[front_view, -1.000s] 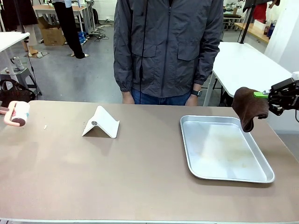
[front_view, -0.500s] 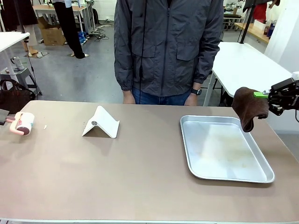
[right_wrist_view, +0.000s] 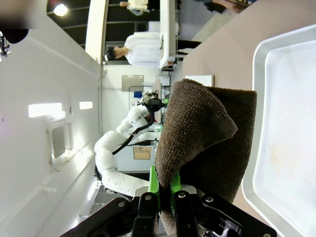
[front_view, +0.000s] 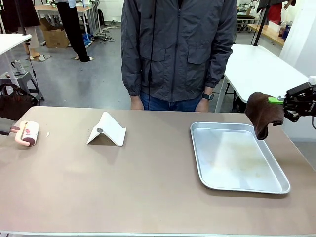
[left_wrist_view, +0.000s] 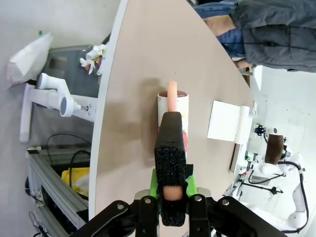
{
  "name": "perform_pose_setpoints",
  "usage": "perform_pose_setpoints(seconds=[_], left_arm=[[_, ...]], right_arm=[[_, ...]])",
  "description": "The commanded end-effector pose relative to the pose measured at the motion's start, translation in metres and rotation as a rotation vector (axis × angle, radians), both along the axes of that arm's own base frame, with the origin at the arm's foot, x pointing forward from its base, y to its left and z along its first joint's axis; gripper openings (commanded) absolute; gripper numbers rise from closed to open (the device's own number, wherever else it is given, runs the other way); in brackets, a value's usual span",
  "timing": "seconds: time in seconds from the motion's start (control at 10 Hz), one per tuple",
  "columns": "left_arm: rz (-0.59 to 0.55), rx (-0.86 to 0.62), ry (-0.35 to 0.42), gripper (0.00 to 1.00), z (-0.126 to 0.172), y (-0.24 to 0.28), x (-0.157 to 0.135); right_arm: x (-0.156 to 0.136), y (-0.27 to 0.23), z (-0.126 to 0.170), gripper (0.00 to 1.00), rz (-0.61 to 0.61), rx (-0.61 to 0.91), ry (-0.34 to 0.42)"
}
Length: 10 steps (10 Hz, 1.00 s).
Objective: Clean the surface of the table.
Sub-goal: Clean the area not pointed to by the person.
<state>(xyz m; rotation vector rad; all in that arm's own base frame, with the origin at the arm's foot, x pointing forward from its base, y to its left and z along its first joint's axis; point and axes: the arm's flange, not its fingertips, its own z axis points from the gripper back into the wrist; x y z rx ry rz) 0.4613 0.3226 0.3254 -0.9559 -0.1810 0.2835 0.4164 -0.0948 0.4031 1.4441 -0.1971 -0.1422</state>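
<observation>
Your left gripper (left_wrist_view: pixel 171 190) is clamping the pink-handled white lint roller (front_view: pixel 27 133) low at the left end of the brownish-tan matte table (front_view: pixel 148 192), evidently for picking up debris. Your right gripper (front_view: pixel 280 101) is pinching a dark brown terry cloth (front_view: pixel 264 113) aloft, probably reserved for wiping.

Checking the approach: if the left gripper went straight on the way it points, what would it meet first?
The left gripper, shut on the pink-handled white lint roller, points at the brownish-tan table; the roller would meet that tabletop first, if it isn't touching already.
</observation>
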Motion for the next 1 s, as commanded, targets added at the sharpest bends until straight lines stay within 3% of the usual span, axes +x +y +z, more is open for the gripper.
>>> perform_pose_setpoints(seconds=[0.0,0.4,0.7,0.9], left_arm=[[-0.016,0.045,-0.004,0.22,-0.011,-0.017,-0.009],[-0.035,0.043,0.058,0.22,-0.026,-0.054,0.013],[-0.055,-0.01,0.173,0.22,-0.027,-0.079,0.037],[-0.076,-0.028,0.16,0.22,-0.018,-0.096,0.049]], right_arm=[[0.001,-0.001,0.004,0.1,-0.001,0.006,-0.007],[0.001,-0.001,0.004,0.1,-0.001,0.006,-0.007],[0.001,-0.001,0.004,0.1,-0.001,0.006,-0.007],[0.001,-0.001,0.004,0.1,-0.001,0.006,-0.007]])
